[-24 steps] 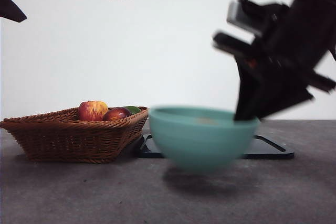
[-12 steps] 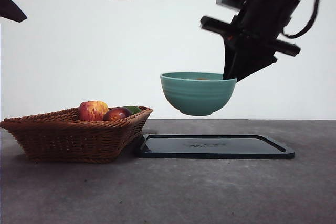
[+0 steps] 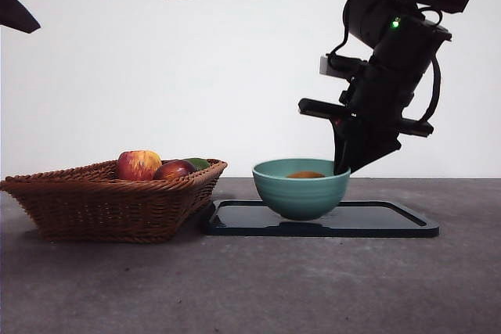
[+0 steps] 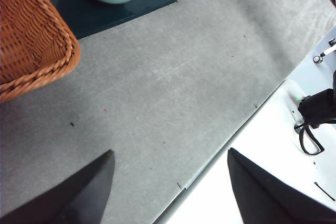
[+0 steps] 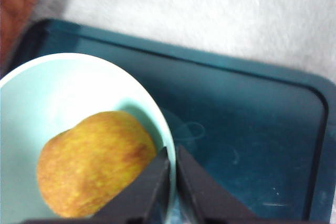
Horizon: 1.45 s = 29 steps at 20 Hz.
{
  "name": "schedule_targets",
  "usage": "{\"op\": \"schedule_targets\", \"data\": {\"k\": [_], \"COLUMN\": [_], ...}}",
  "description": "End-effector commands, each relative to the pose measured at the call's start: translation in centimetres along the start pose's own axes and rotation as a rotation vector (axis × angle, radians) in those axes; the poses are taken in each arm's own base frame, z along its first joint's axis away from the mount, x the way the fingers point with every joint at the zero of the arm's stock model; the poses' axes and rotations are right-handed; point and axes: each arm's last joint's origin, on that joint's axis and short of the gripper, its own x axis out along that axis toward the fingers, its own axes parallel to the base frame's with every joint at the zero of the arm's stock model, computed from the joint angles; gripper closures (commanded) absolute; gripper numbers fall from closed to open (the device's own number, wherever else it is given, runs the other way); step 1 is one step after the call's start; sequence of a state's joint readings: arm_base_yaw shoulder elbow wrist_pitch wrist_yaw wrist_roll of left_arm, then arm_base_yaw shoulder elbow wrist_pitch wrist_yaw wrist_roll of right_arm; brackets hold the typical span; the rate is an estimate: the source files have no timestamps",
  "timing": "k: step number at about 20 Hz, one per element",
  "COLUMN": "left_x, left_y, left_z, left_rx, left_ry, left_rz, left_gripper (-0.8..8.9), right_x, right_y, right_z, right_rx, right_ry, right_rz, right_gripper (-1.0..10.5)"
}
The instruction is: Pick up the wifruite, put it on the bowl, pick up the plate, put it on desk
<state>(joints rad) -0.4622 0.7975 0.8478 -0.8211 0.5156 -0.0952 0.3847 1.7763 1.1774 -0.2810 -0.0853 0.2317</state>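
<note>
The wifruite is lying inside the teal bowl, which is sitting on the black tray beside the wicker basket of apple and dark red fruit. Our right gripper is pinching the bowl's rim between nearly closed jaws, probably so that we are carrying the bowl by its wall without touching the fruit. Our left gripper is waiting wide open and empty over the grey desk.
</note>
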Motion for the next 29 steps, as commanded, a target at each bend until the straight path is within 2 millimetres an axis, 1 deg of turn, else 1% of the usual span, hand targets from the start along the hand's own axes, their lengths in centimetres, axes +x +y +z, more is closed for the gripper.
{"op": "schedule_targets", "data": {"k": [1, 6, 7, 8, 9, 12, 14, 15, 17, 19, 23, 26, 29], "left_x": [0.0, 0.0, 0.0, 0.0, 0.0, 0.0, 0.0, 0.0, 0.0, 0.0, 0.0, 0.0, 0.0], "left_y": [-0.1, -0.1, -0.1, -0.1, -0.1, -0.1, -0.1, -0.1, -0.1, -0.1, -0.1, -0.1, -0.1], "left_z": [0.2, 0.2, 0.2, 0.2, 0.2, 0.2, 0.2, 0.2, 0.2, 0.2, 0.2, 0.2, 0.2], "left_rx": [0.015, 0.014, 0.014, 0.014, 0.014, 0.014, 0.015, 0.015, 0.015, 0.015, 0.016, 0.019, 0.019], "left_ry": [-0.004, -0.004, -0.004, -0.004, -0.004, -0.004, -0.004, -0.004, -0.004, -0.004, -0.004, -0.005, -0.005], "left_rz": [-0.007, -0.007, -0.007, -0.007, -0.007, -0.007, -0.007, -0.007, -0.007, -0.007, -0.007, -0.006, -0.006], "left_gripper": [4.7, 4.7, 4.7, 4.7, 4.7, 4.7, 4.7, 4.7, 4.7, 4.7, 4.7, 4.7, 4.7], "right_x": [0.6, 0.6, 0.6, 0.6, 0.6, -0.1, -1.8, -3.0, -5.9, -9.0, -14.5, -16.9, -18.7], "right_y": [0.3, 0.3, 0.3, 0.3, 0.3, 0.4, 0.7, 0.9, 1.2, 1.8, 3.4, 4.2, 4.8], "right_z": [0.5, 0.4, 0.4, 0.4, 0.4, 0.7, 1.3, 1.7, 2.2, 2.3, 1.2, -0.1, -1.6], "right_rx": [-0.013, -0.012, -0.012, -0.009, -0.008, -0.003, -0.007, -0.01, -0.016, -0.033, -0.102, -0.163, -0.219], "right_ry": [-0.008, -0.002, -0.002, -0.003, -0.003, -0.017, -0.063, -0.092, -0.146, -0.183, -0.184, -0.154, -0.1], "right_rz": [0.013, 0.023, 0.023, 0.023, 0.022, 0.026, 0.031, 0.036, 0.05, 0.083, 0.212, 0.245, 0.256], "right_gripper": [9.4, 9.3, 9.0, 8.1, 7.6, 7.6, 7.6, 7.6, 7.6, 7.6, 7.6, 7.6, 7.6]}}
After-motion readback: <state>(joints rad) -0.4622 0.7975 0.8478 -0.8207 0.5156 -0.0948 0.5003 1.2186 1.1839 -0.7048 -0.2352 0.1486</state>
